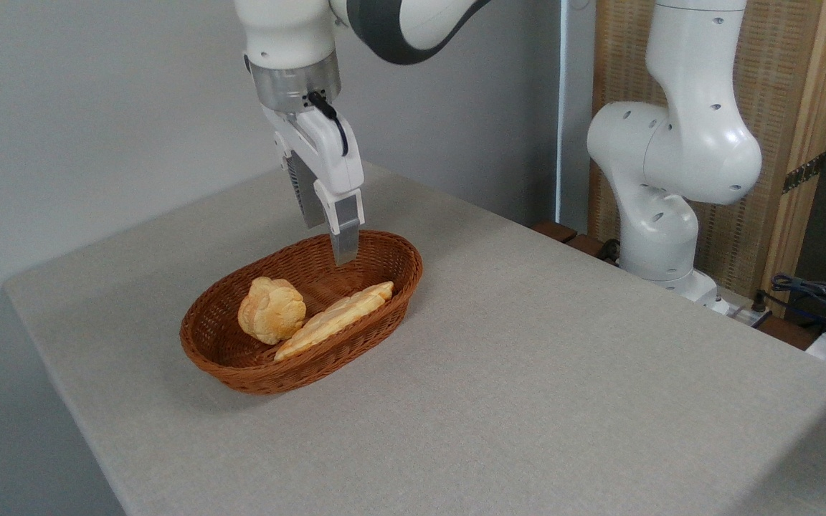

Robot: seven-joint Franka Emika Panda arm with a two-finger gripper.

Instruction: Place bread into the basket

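Bread (334,319) lies in basket (384,330) against its near wall (bun (272,309) alongside), long axis along basket's. My gripper (338,251) hangs above its right end, empty; jaws open, exact gap cannot be told.

My gripper (341,247) glossy white plastic with matt grey finger pads, brushed metal wrist ring above it, basket (221,356) woven reddish-brown wicker, bread (334,319) inside it matt pale crust, table (528,373) under basket matt grey cloth-like weave
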